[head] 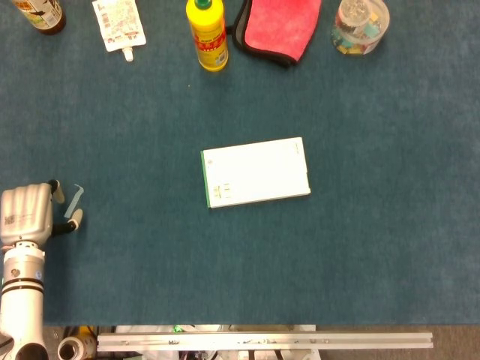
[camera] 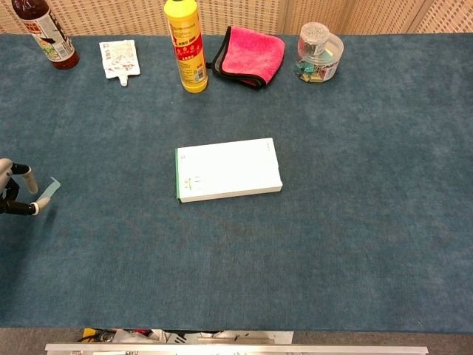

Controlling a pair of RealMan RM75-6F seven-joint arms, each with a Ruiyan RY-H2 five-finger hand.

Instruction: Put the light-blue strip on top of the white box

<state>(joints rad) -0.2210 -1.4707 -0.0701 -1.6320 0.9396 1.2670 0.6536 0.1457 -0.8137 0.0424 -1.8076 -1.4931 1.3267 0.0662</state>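
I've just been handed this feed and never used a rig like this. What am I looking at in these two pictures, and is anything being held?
Both pictures come from the robot's own cameras: the head view looks straight down, the chest view looks across the blue table. The metal shape at far left is the left robot hand, fingers spread around the light-blue strip, which lies on the table; whether they touch it is unclear. Nothing looks lifted. The right robot hand is not in view. The white box lies mid-table. Along the far edge: sauce bottle, sachet, yellow bottle, pink cloth, clear jar.
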